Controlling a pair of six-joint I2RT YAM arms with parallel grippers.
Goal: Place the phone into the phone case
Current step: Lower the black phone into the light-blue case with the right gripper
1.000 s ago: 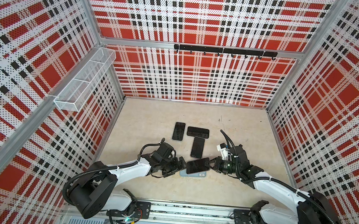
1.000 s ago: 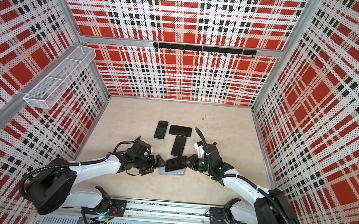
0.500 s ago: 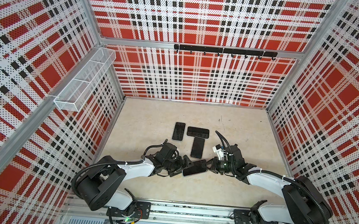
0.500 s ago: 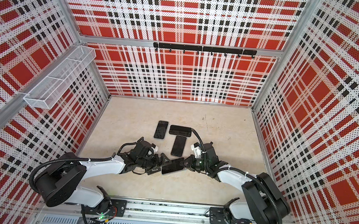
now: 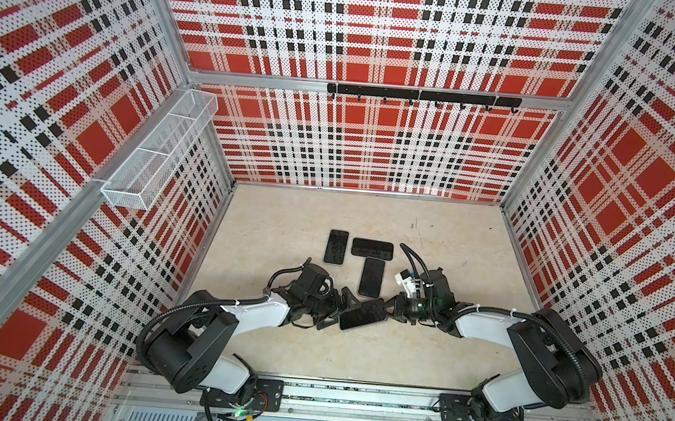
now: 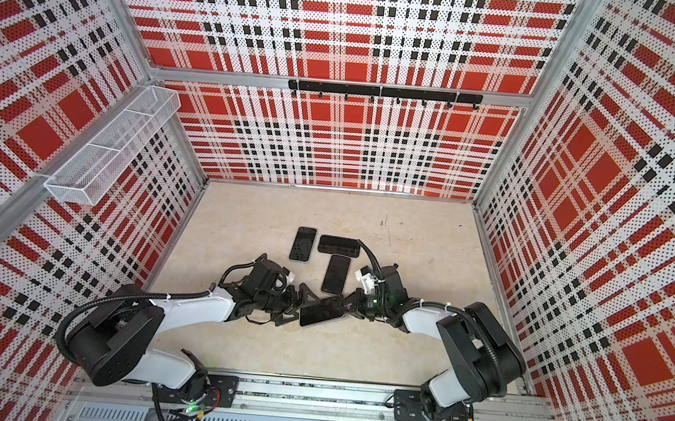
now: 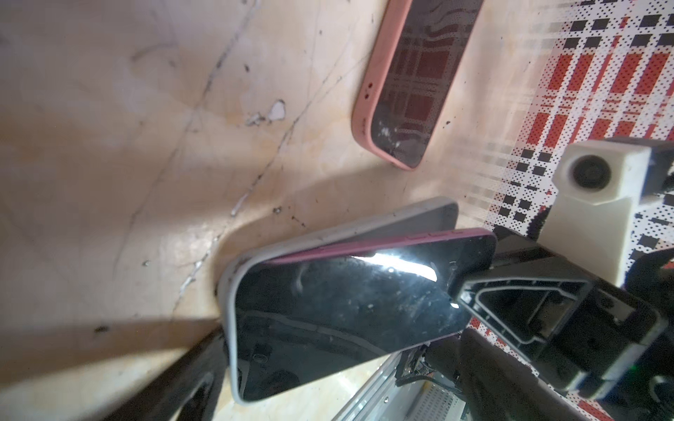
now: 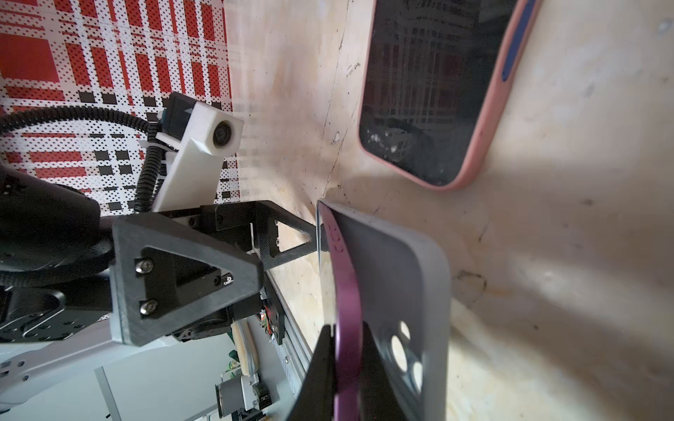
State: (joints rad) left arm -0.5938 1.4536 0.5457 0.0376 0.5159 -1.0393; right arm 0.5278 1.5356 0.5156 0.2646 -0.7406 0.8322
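The phone has a glossy black face and a purple-pink edge, and the phone case is plain pale grey. A neighbouring handset is dark-screened and rimmed in salmon pink. The walls carry a red, white and black plaid, dotted all over. The floor is beige with faint dark veins. The basket is white mesh and the hook rail black

We're in robot lab cell: beige tabletop, plaid perforated walls around it, hook rail high behind it, wire basket up left of it, robot arms on mounting rail at its near edge.
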